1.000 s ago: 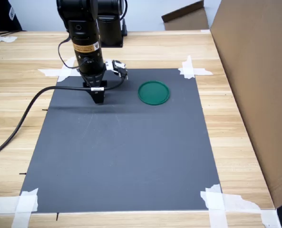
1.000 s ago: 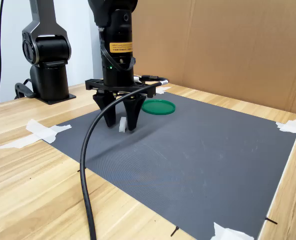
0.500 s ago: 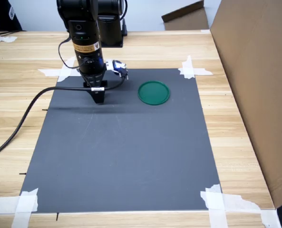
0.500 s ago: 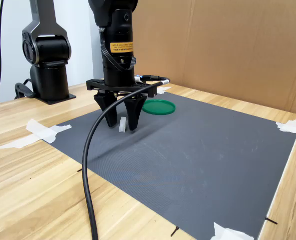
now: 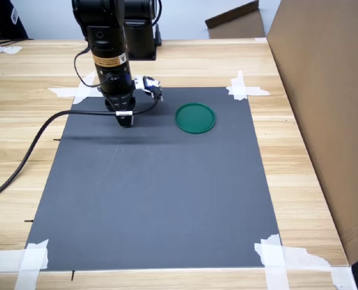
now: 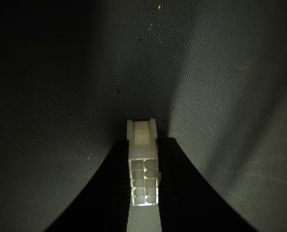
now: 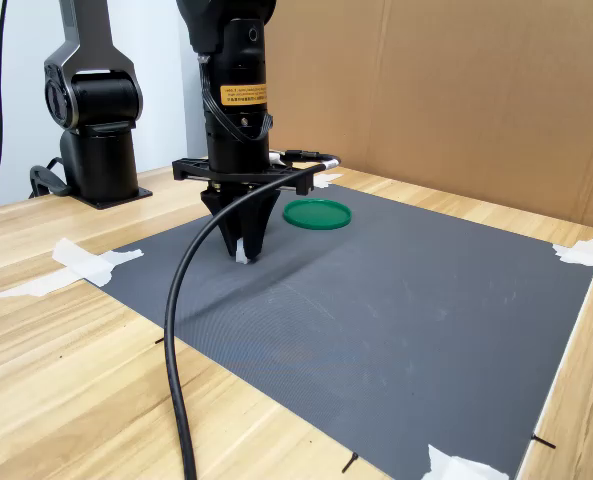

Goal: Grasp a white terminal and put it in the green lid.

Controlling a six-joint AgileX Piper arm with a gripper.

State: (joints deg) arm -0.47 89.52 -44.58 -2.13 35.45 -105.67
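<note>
The hand point(image 7: 241, 252) pinches the terminal point(image 6: 143, 166) down on the mat point(image 5: 154, 199); the grasp looks made. Next: lift and carry toward the lid point(image 5: 195, 118), at three o'clock in the first exterior view.

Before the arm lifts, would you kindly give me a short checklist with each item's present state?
1. Gripper closed on the terminal: ok; the wrist view shows it clamped between both fingers.
2. Terminal centred in the grip: ok; it sits midway, one end sticking out past the fingertips.
3. Terminal clear of the mat: not ok; in the second exterior view the fingertips are down at the mat.
4. Lid empty and ready: ok in both exterior views.
5. Path to the lid free: ok; bare mat lies between.
6. Cable clear of the lid: ok; it trails off the other way.
</note>
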